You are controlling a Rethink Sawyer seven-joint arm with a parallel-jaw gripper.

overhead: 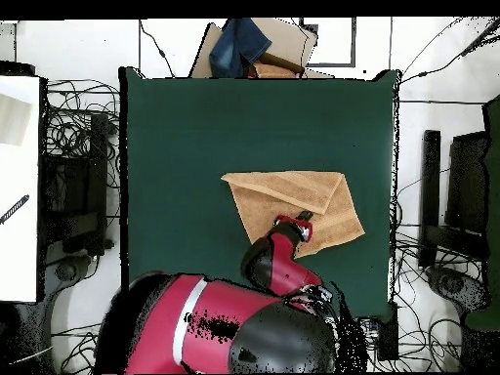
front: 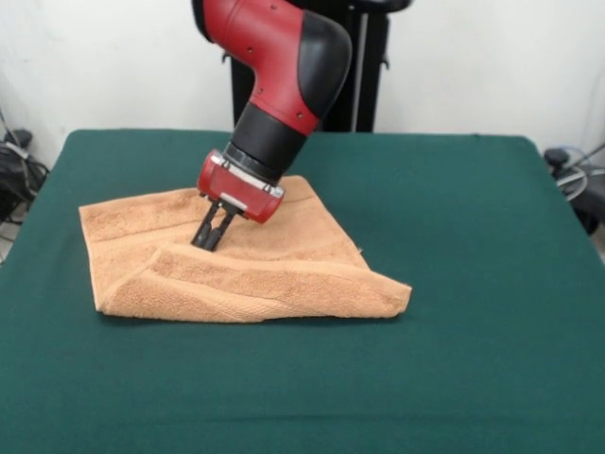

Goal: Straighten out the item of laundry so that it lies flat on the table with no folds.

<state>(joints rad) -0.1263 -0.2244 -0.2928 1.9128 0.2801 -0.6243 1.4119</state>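
Note:
The peach-orange towel [front: 255, 270] lies left of centre on the green table [front: 454, 208]. Its near part is folded back over itself in a thick doubled band, with a pointed corner at the right. My gripper [front: 209, 244] comes down tilted onto the towel's middle, at the upper edge of that folded band. Its two dark fingers [front: 202, 229] meet at the tips, pinched on the cloth. In the overhead view the towel [overhead: 283, 190] lies right of centre, and the gripper [overhead: 305, 216] sits on its lower part, with the arm covering the cloth below.
The table [overhead: 195, 146] has bare cloth on all sides of the towel. The robot's pedestal [front: 364, 66] stands behind the far edge. Cables and boxes [overhead: 259, 49] lie off the table.

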